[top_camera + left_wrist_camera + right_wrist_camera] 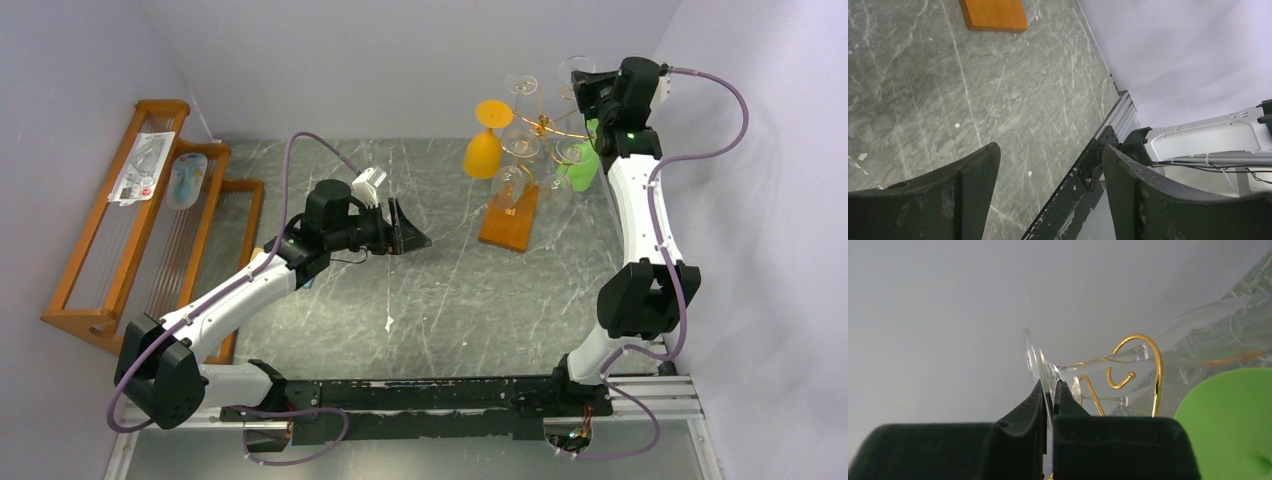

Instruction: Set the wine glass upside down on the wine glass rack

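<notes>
1. Top external view: I see the wine glass rack (543,126) standing toward the far right of the table (430,300), its gold wire arms above an orange-brown wooden base (509,221).
2. An orange glass (485,150) hangs bowl-down on the rack's left side and a green glass (582,168) on its right. Clear glasses hang between them.
3. My right arm reaches up over the top of the rack from the right, with its wrist at the level of the scroll arms.
4. Right wrist view: the right gripper (1049,390) has its fingers pressed together on the edge of the clear wine glass's (1108,359) foot, pinching the thin disc between them.
5. From that foot the stem runs away from the fingers and passes through the curl of a gold scroll arm (1154,365). The bowl lies beyond it, next to the green glass's foot. I cannot tell whether the glass rests on the wire.
6. The left gripper (408,232) hovers over the middle of the table, well apart from the rack, with its fingers spread and nothing between them.
7. A large slatted wooden rack (100,260) sits along the left wall.
</notes>
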You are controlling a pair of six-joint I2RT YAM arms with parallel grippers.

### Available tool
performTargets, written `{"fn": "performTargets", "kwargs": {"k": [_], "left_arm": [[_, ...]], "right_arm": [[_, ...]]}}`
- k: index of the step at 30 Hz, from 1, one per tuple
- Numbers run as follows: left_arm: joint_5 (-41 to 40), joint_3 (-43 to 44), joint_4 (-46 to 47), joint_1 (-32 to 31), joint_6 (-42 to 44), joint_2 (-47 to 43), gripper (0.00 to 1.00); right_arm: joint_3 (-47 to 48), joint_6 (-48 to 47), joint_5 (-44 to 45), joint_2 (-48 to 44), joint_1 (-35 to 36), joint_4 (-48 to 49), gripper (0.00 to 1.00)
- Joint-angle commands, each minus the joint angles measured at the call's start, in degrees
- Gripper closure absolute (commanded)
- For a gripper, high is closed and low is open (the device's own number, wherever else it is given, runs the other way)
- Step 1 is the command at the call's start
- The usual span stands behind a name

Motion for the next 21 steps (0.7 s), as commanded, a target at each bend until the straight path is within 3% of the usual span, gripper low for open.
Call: {"fn": "performTargets", "kwargs": {"k": [1, 10, 21], "left_arm": [[-0.47, 0.03, 0.63, 0.35, 0.93, -0.12, 0.21], [-1.11, -0.07, 0.35, 0.37, 1.15, -0.02, 0.21], [-1.5, -0.29, 0.17, 0.35, 1.4, -0.15, 0.21]], "right_arm": [[2.06, -1.96, -2.35, 2.51, -1.02, 3.58, 1.0], [6.88, -0.66, -7.79, 7.33, -1.13, -0.02, 1.0], [10.47, 0.82, -7.54, 8.82, -1.31, -7.71, 0.86]]}}
